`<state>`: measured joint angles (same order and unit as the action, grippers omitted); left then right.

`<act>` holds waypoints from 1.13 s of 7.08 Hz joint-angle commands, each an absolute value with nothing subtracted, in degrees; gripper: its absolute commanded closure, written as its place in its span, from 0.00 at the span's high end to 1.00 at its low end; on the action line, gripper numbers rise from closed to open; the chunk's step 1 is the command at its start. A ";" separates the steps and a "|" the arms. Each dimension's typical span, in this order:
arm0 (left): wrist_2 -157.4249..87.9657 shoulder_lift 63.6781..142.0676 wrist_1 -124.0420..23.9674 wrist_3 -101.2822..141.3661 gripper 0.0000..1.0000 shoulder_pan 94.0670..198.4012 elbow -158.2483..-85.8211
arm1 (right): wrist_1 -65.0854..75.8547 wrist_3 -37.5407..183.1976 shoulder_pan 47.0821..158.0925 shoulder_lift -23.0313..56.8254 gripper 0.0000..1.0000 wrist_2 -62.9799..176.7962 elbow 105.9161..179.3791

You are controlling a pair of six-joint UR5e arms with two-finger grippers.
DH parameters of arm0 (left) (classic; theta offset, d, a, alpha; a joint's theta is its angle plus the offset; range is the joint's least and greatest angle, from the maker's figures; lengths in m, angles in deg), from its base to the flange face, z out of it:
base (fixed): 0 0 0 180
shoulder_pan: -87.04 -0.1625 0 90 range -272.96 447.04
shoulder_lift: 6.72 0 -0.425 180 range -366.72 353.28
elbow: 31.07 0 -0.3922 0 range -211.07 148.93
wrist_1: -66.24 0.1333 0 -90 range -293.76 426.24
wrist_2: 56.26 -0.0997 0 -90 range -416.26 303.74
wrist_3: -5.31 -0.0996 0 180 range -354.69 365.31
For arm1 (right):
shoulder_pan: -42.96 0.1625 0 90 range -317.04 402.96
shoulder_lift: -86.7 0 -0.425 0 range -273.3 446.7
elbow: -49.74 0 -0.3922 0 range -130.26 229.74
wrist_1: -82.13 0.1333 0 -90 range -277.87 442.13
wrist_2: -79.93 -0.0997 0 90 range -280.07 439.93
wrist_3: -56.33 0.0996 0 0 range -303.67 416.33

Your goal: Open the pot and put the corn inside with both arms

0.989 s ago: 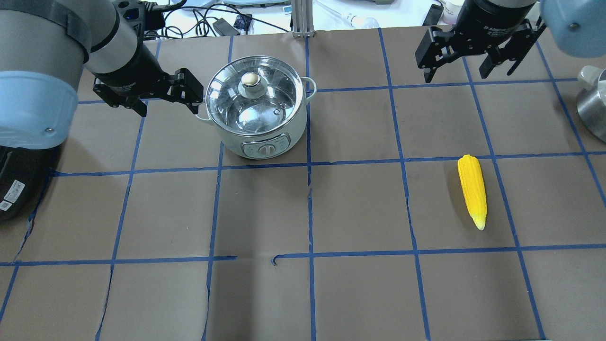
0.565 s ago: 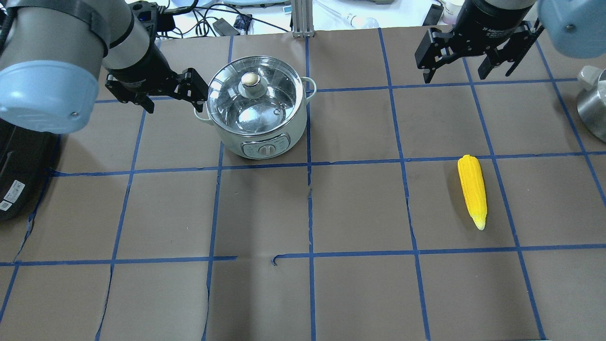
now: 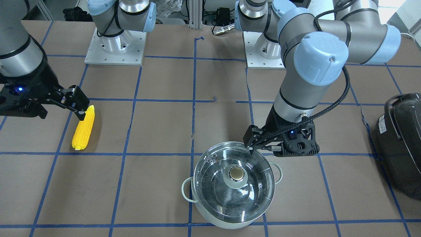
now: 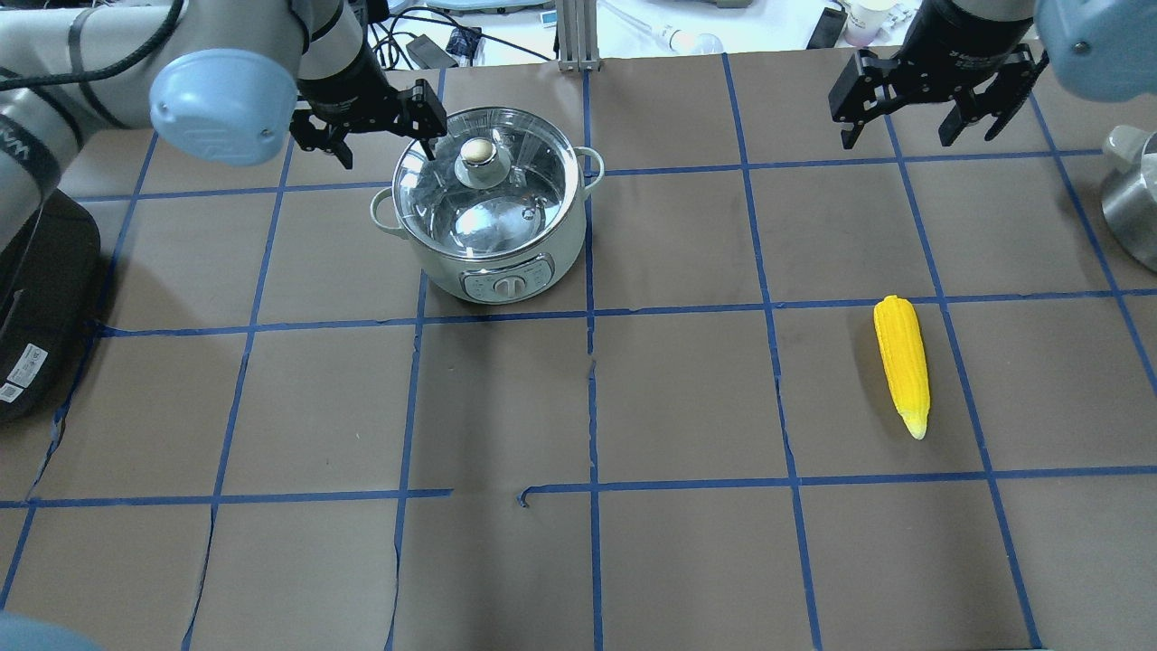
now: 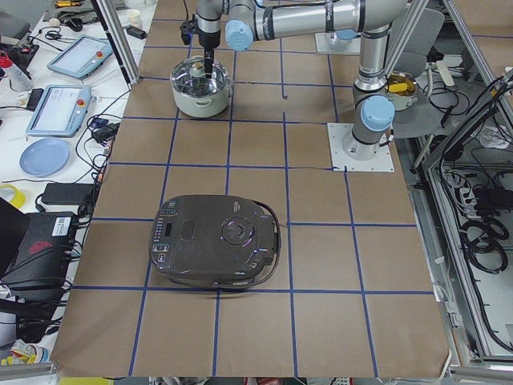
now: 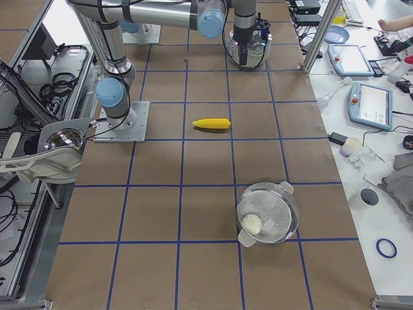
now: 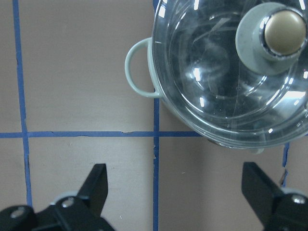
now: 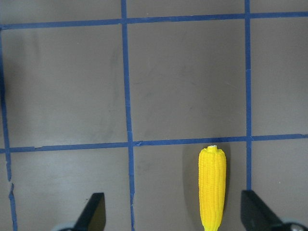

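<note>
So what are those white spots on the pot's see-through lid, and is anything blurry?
Left wrist view: the glass lid catches small white glints, likely reflected room lights; the knob is crisp. Overhead view: a broader bright patch lies across the lid, and the wall of the pot shows no glare. Right wrist view: the corn is sharp, kernels clear, no glare.

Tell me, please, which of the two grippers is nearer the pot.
The left gripper: it hangs open at the pot's rim, while the right gripper is far off, towards the corn.
</note>
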<state>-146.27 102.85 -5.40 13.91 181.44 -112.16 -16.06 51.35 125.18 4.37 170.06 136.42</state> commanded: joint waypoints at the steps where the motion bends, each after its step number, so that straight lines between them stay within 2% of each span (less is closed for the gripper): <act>1: -146.53 110.93 -6.10 18.14 1.00 184.94 -104.47 | -20.84 48.52 121.10 6.28 1.00 169.93 140.85; 6: -146.62 113.07 -5.48 18.76 1.00 186.71 -104.54 | -32.46 44.81 117.67 7.16 1.00 169.93 153.24; 7: -146.70 113.25 -5.48 18.58 0.95 186.71 -104.54 | -38.13 43.86 115.57 7.16 1.00 169.84 159.02; 8: -146.62 113.34 -5.48 18.67 0.73 186.71 -104.54 | -44.89 41.93 113.12 7.16 1.00 168.97 165.08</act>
